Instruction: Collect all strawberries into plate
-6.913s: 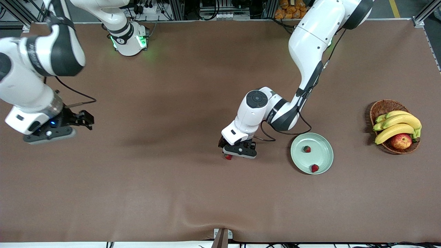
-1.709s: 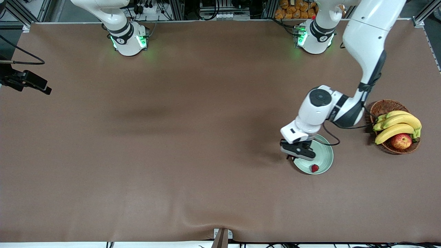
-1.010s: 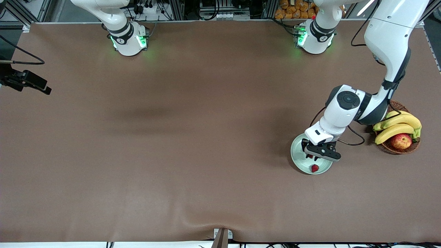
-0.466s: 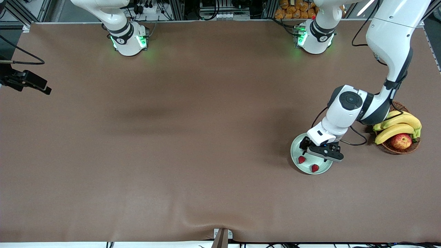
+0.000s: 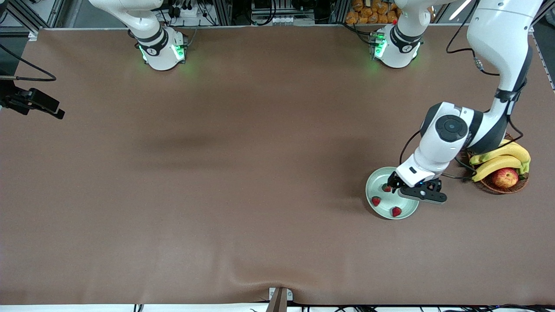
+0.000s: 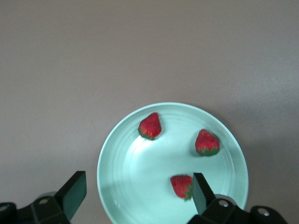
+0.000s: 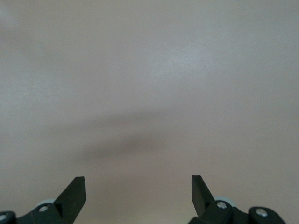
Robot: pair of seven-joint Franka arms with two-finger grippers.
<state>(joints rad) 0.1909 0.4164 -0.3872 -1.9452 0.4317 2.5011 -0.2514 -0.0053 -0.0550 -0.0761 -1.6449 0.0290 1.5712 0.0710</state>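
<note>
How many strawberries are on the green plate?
3, all on the plate: one strawberry, another beside it, a third partly hidden by the left gripper's finger.

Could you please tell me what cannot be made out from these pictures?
- Front view: the strawberry farthest from the camera is partly covered by the left gripper over the plate.
- Front view: the right gripper is cut off by the edge; the right wrist view shows only its open fingers over bare table.
- Front view: the basket is partly hidden by the left arm and bananas.
</note>
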